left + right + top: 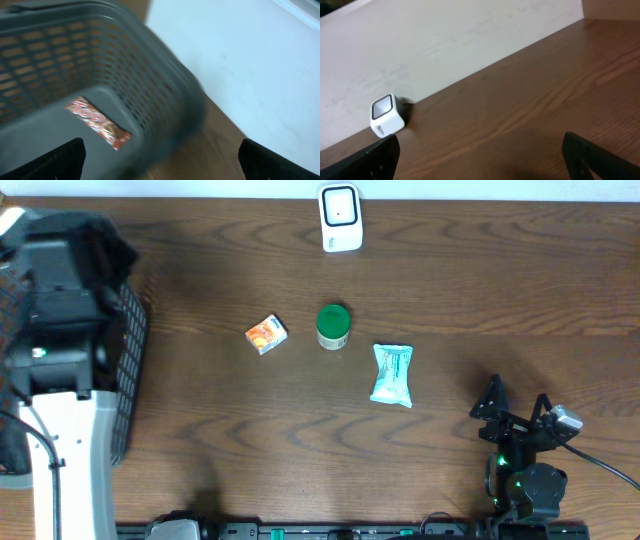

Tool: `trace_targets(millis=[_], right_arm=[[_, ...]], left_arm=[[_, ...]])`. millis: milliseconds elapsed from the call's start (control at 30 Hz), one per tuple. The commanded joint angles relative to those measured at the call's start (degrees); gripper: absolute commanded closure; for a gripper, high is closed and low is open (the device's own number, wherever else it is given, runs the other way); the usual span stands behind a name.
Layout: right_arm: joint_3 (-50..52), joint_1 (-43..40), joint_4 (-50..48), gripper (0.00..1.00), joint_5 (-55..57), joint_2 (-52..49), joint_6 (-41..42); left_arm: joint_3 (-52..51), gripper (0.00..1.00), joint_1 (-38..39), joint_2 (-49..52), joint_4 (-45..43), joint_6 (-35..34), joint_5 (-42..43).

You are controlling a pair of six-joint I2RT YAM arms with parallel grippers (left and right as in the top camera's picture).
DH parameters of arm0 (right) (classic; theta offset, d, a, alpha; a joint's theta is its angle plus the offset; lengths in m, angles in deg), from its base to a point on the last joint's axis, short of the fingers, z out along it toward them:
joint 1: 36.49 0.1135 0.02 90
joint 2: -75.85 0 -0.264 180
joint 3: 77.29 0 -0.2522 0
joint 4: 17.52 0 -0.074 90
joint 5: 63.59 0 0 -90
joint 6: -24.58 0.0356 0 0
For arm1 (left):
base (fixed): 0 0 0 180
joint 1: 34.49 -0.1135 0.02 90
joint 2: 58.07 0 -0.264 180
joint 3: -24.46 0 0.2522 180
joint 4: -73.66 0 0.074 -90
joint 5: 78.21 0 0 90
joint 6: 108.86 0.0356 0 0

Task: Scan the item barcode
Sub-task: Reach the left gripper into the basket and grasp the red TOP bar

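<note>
Left gripper point(161, 162), open and empty, hangs over the basket point(125, 60) with 1 bar point(98, 123) inside, right gripper point(480, 160) open too, and box point(266, 334), jar point(333, 326) and packet point(392, 374) lie mid-table apart from the scanner point(340, 218); a flat pinch on the crinkly packet may slip or hide its barcode.

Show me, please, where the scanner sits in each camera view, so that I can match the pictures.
Overhead: scanner at top centre.
Left wrist: not in it; this view shows the basket.
Right wrist: scanner at lower left, near the wall.
Shared landmark: the white wall, also at the right in left wrist and a pale strip along the overhead's top.
</note>
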Motion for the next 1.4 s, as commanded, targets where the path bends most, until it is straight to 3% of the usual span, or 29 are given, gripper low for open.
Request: trace_targets(millis=[0, 267, 467, 700, 1367], right_arm=[[0.0, 0.6, 0.2, 0.01, 0.1, 0.2, 0.4], [0.0, 0.6, 0.2, 0.01, 0.1, 0.2, 0.4], [0.0, 0.6, 0.2, 0.01, 0.1, 0.2, 0.4], [0.0, 0.6, 0.2, 0.01, 0.1, 0.2, 0.4], [0.0, 0.6, 0.2, 0.01, 0.1, 0.2, 0.4]], left_arm=[[0.3, 0.02, -8.2, 0.7, -2.1, -2.0, 5.0], [0.3, 0.02, -23.6, 5.2, -3.9, -3.2, 12.8], [0.3, 0.02, -26.8, 13.3, -3.7, 1.3, 14.1], [0.3, 0.02, -26.6, 22.9, -6.2, 13.6, 19.8], [0.3, 0.02, -26.7, 44.6, -14.0, 4.4, 18.2]])
